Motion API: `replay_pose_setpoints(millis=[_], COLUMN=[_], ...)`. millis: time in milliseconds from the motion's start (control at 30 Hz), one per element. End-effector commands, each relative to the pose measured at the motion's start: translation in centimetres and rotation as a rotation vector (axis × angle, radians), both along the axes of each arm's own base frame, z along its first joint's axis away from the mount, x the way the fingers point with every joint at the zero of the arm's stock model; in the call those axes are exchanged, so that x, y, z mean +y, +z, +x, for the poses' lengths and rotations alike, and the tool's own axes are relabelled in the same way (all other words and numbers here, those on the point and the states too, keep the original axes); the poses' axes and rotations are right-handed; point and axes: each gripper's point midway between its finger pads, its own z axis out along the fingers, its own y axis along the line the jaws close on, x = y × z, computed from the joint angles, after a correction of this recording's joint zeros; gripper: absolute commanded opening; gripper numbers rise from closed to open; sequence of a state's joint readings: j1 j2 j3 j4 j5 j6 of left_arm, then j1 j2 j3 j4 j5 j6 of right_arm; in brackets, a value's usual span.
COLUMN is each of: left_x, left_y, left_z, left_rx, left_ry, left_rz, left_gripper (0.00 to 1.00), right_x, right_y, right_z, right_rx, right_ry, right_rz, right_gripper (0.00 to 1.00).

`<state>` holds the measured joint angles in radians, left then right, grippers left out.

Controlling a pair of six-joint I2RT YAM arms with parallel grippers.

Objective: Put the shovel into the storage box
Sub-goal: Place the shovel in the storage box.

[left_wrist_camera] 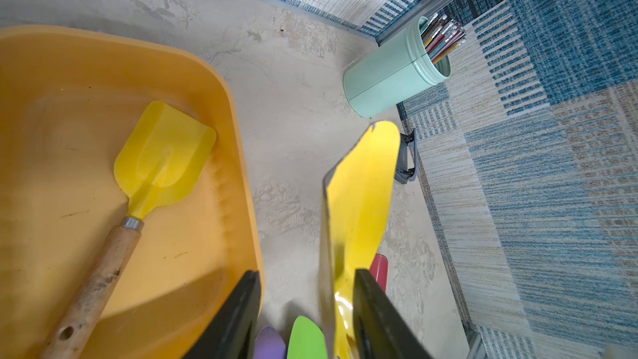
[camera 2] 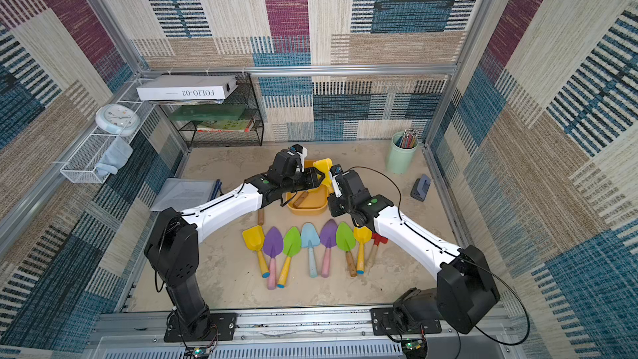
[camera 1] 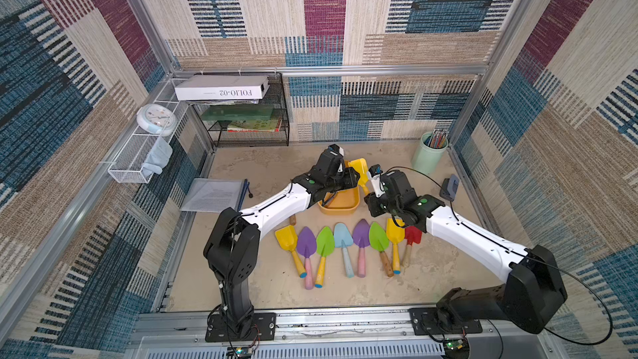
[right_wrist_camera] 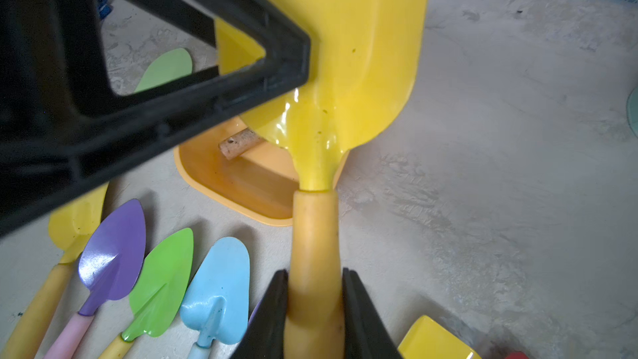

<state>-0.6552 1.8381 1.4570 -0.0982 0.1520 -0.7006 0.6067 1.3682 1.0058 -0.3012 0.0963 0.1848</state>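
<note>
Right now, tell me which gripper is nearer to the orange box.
Left. The left gripper hangs over the right rim of the box, jaws open astride the yellow shovel. The right gripper grips that shovel's handle just outside the box.

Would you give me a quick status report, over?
Right gripper shut on handle of yellow shovel. Left gripper open, straddling its blade. Shovel aloft beside storage box, not in. One wooden-handled shovel already inside.

Storage box [camera 1: 345, 202] approx half behind L arm [camera 1: 272, 203], both top views; held shovel [right_wrist_camera: 321, 132] handle end off-frame.
</note>
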Motion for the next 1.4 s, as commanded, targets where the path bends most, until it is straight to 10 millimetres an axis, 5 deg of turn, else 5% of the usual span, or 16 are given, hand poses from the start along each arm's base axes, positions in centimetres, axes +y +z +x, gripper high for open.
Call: replay_pose_setpoints(millis=[0,167,233,467,567,733,1200,1367], left_x=[-0.4,-0.5,-0.5,-0.2,0.1,1.1,7.2,7.1], left_y=[0.5,0.3,0.2,-0.1,-0.1,0.0,-0.8,-2.0], left_z=[0.5,0.6,0.6,0.6,0.8,1.6,8.2,9.9], left_rx=[-0.019,-0.015,-0.012,-0.009,-0.019,-0.031,0.036,0.048], left_ry=[0.009,0.013,0.016,0.023,0.028,0.030,0.023,-0.042], left_rz=[-0.022,-0.031,-0.030,-0.009,0.018,0.087,0.183,0.189], left_gripper=[0.32,0.15,0.00,0.00,0.00,0.00,0.00,0.00], right_x=[0.5,0.9,1.0,1.2,1.3,0.9,-1.3,-1.5], right_y=[0.5,0.5,0.6,0.2,0.2,0.5,2.3,2.1], right_z=[0.2,0.1,0.1,0.2,0.2,-0.1,-1.2,-1.3], right_rx=[-0.010,-0.009,-0.010,-0.001,0.001,-0.003,-0.061,-0.060], right_ry=[0.001,0.011,0.015,0.015,0.015,0.013,-0.047,-0.049], right_rz=[0.022,0.029,0.035,0.040,0.040,0.034,0.039,0.028], right_gripper=[0.00,0.00,0.00,0.01,0.35,0.51,0.56,0.56])
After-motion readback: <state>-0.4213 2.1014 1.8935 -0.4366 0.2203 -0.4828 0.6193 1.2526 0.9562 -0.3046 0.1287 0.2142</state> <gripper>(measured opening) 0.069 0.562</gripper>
